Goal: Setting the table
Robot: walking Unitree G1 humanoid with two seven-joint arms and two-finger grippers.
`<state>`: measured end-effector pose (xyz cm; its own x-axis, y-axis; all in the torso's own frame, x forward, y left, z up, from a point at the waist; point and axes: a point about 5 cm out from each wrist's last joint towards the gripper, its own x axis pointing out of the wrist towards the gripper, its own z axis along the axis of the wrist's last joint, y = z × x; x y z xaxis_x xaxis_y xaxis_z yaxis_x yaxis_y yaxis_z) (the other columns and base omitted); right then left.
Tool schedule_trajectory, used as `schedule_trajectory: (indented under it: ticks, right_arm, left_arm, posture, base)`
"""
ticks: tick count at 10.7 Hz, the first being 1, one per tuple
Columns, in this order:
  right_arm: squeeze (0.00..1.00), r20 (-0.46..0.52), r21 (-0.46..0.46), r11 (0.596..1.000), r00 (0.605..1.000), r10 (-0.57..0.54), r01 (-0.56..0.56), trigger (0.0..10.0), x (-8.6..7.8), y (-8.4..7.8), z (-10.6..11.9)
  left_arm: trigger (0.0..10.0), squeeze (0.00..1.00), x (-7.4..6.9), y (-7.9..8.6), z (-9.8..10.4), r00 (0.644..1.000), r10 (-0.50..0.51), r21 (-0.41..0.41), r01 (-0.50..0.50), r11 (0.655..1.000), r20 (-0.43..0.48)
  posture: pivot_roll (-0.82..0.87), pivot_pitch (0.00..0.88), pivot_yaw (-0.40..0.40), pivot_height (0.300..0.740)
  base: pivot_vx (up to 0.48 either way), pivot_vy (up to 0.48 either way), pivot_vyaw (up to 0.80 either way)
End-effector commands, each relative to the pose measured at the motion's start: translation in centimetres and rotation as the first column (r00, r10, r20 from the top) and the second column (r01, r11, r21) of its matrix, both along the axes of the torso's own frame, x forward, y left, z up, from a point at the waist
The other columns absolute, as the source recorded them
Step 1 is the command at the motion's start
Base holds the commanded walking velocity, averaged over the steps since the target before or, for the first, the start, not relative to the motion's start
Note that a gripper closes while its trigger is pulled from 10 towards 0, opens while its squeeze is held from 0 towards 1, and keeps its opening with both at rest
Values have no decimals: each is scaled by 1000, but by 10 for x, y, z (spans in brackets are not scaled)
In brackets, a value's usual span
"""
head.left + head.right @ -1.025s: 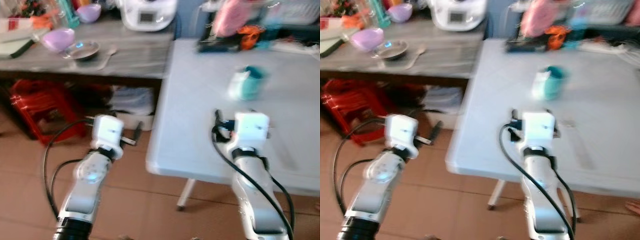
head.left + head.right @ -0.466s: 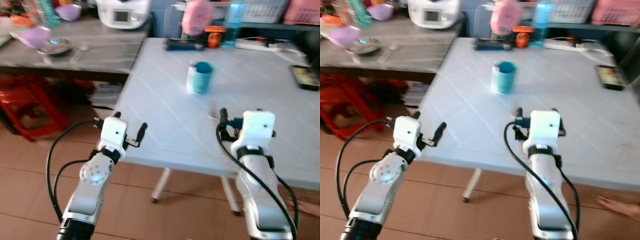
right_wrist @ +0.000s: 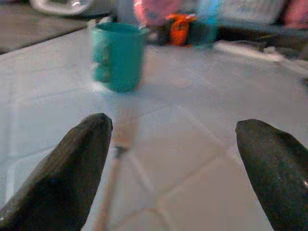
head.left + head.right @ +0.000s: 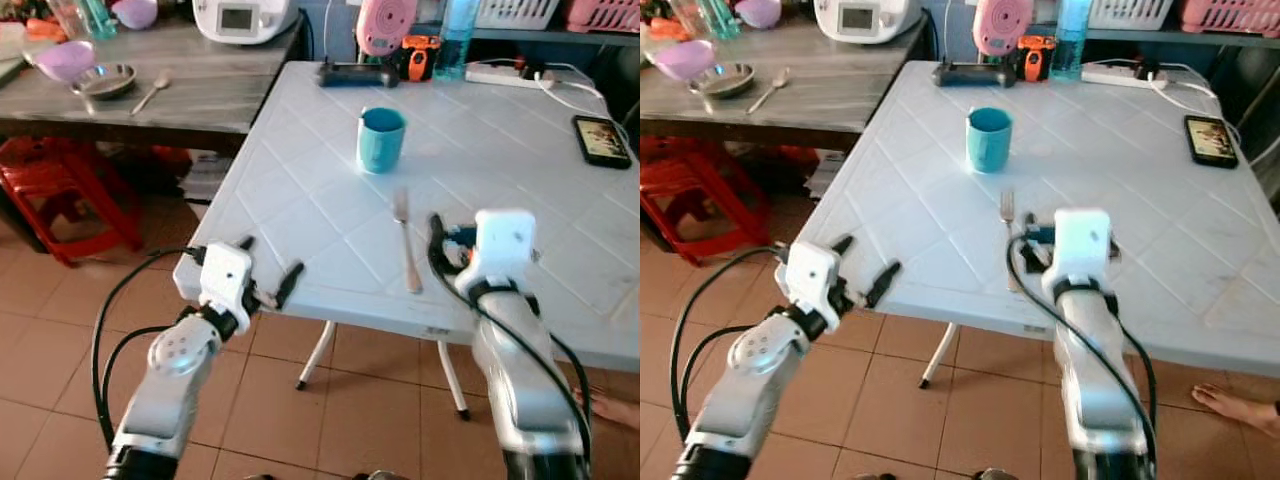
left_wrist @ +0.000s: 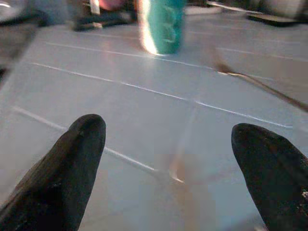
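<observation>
A teal cup (image 4: 381, 138) stands upright near the middle of the white table (image 4: 300, 190). A metal fork (image 4: 405, 240) lies flat on the table a little nearer than the cup, its tines toward it. My right gripper (image 3: 173, 126) is open just above the table. The fork lies by its left finger (image 4: 436, 232), and the cup (image 3: 118, 57) is straight ahead. My left gripper (image 4: 270, 263) is open at the table's near left edge, empty, with the cup (image 5: 162, 26) far beyond it.
A grey side table (image 4: 215, 90) at the left holds a purple bowl (image 4: 65, 60), a metal bowl (image 4: 108, 80), a spoon (image 4: 152, 94) and a white cooker (image 4: 245, 18). A red stool (image 4: 70, 190) stands under it. A phone (image 4: 600, 140) lies at the right. A person's foot (image 4: 1230, 405) rests on the floor.
The whole view has swung right, off the side table and onto the white table, and has sharpened. The fork now shows clearly beside the right gripper. Both grippers stay open.
</observation>
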<state>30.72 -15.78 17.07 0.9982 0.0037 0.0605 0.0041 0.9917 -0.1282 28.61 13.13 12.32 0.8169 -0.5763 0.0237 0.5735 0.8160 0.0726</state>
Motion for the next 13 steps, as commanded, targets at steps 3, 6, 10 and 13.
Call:
schedule_trajectory:
  ticks: [3,6,10,13]
  right_arm:
    - [0,-66,64,995,994,82,-78,10000,15,0,-9]
    - [0,-108,57,991,986,123,-117,10000,26,3,-15]
    - [0,-174,74,992,979,110,-98,10000,25,-3,-35]
    - [0,-190,124,989,977,100,-78,10000,38,-9,-37]
  left_arm:
    - [10000,0,-17,-12,3,976,-216,-12,216,976,-16]
    - [10000,0,-18,-17,4,972,-233,-15,233,972,-12]
    - [10000,0,-20,-16,4,973,-230,-14,230,973,-11]
    - [10000,0,-24,-17,9,960,-280,1,280,960,11]
  posture:
    - [-40,152,32,740]
    - [-43,154,22,740]
    - [-36,168,22,740]
    - [-22,177,32,740]
  base:
    - [0,0,0]
    - [0,0,0]
    - [0,0,0]
    - [0,0,0]
